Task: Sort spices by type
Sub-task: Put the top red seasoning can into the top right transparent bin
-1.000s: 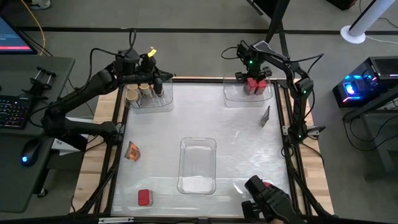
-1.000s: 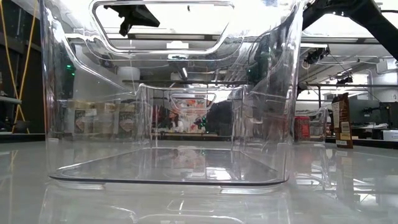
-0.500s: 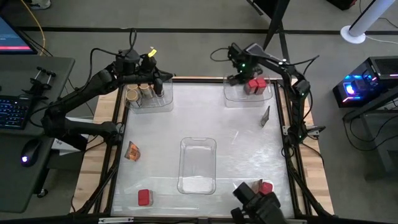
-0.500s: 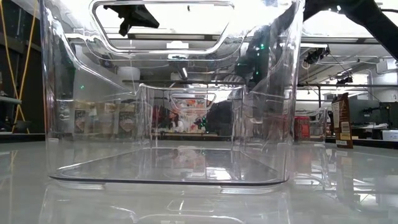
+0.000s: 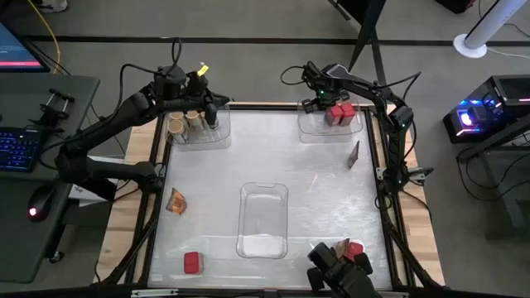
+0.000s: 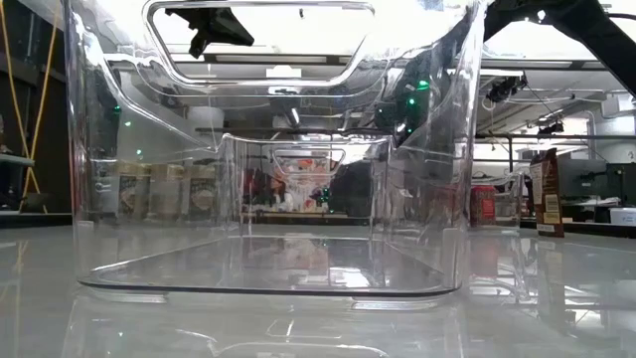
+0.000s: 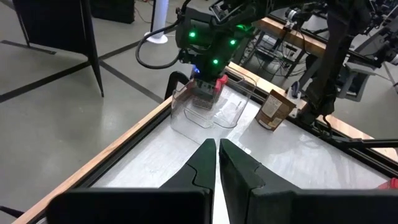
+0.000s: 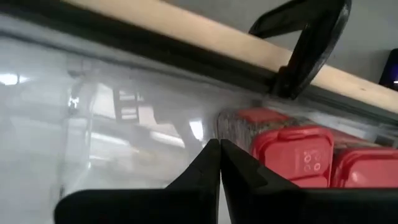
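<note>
Four red containers (image 5: 339,113) — one packet (image 5: 175,200).

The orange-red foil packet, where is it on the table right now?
In the high view the foil packet lies near the table's left edge, left of the empty middle tray and above the lone red container.

**Four cameras around one table**

The high camera looks straight down on the whole table (image 5: 331,199). The low one sits at tabletop level, pressed close to the middle clear tray (image 6: 268,149). Each wrist camera looks forward along its arm; both show the far tray (image 7: 205,115) holding red containers (image 8: 292,152).
</note>
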